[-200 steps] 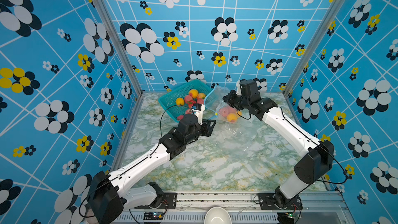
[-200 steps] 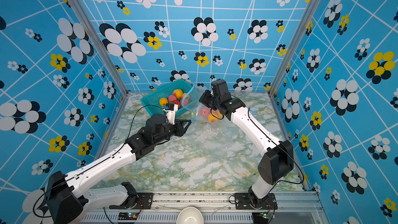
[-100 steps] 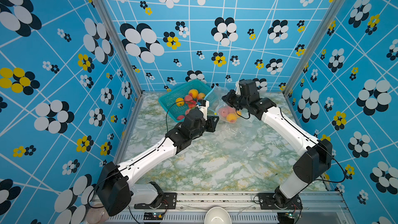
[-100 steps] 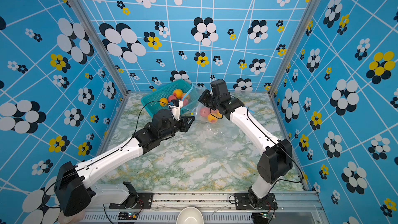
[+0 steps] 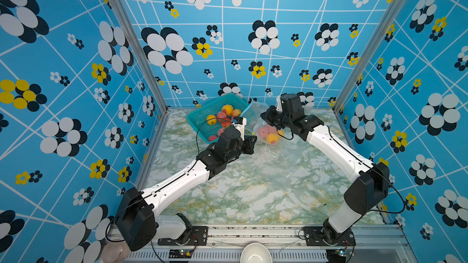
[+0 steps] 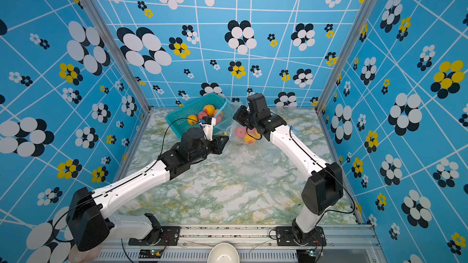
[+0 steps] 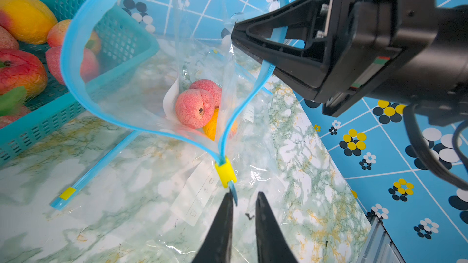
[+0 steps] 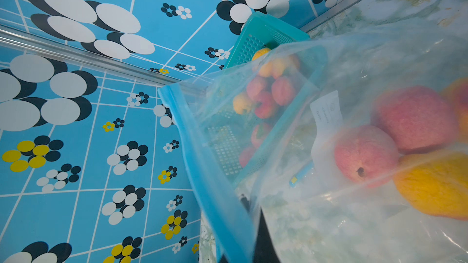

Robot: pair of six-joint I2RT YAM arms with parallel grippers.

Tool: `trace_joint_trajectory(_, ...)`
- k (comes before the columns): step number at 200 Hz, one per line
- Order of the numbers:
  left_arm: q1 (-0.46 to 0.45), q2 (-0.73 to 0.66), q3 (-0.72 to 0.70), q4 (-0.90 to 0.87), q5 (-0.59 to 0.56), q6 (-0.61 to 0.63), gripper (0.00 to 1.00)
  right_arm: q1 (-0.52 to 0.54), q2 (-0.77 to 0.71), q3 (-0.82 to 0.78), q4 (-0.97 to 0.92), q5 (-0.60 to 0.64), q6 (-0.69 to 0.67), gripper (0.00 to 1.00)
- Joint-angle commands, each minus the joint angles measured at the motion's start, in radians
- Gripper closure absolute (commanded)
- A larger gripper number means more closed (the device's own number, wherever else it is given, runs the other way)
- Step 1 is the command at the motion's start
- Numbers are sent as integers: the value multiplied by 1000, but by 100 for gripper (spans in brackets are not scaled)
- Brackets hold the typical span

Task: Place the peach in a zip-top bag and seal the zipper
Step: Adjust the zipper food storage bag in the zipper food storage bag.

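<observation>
Slider (image 7: 226,172) approach: left gripper (image 7: 243,196) moved in, jaws narrowed but apart.
right gripper (image 7: 234,34) pinches bag (image 7: 76,21); peaches (image 7: 193,108) in, sealing next.

The left arm (image 5: 177,183) and right arm (image 5: 334,148) share white link shells dotted with small screw holes, boxy black joint housings, thin looping black cables (image 5: 197,135) and tapered black fingers (image 7: 220,226).

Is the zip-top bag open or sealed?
Open. Its blue zipper gapes in a wide loop; the yellow slider sits at one end.

Left end effector (image 7: 244,195) barely ajar, right end effector (image 7: 236,38) closed.
</observation>
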Motion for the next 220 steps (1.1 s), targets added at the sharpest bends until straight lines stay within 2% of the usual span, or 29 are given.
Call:
trace_joint_trajectory(1, -6, 20, 40, -25, -42, 28, 81, -4, 10, 16, 30, -20, 11, 100)
trace_joint_trajectory(45, -6, 51, 63, -45, -71, 36, 85, -4, -7, 4, 38, -23, 12, 100)
trace_joint_trajectory(66, -5, 50, 63, -43, -66, 34, 90, -4, -13, 4, 37, -19, 10, 100)
trace_joint_trajectory(94, -5, 41, 65, -50, -38, 54, 91, -5, -15, 4, 37, -16, 10, 100)
trace_joint_trajectory(135, -2, 13, 126, -159, -9, 195, 100, -5, -18, -19, 35, -24, -5, 100)
trace_joint_trajectory(150, 11, 7, 159, -210, -8, 241, 100, -3, -27, -34, 34, -27, -18, 100)
trace_joint_trajectory(180, 62, 8, 244, -303, 68, 319, 100, -5, -38, -22, 28, -74, -77, 89)
trace_joint_trajectory(198, 92, 36, 355, -420, 132, 401, 100, -4, -48, 13, 11, -113, -137, 81)
trace_joint_trajectory(220, 119, 81, 509, -595, 190, 503, 100, -8, -83, 51, -18, -98, -227, 72)
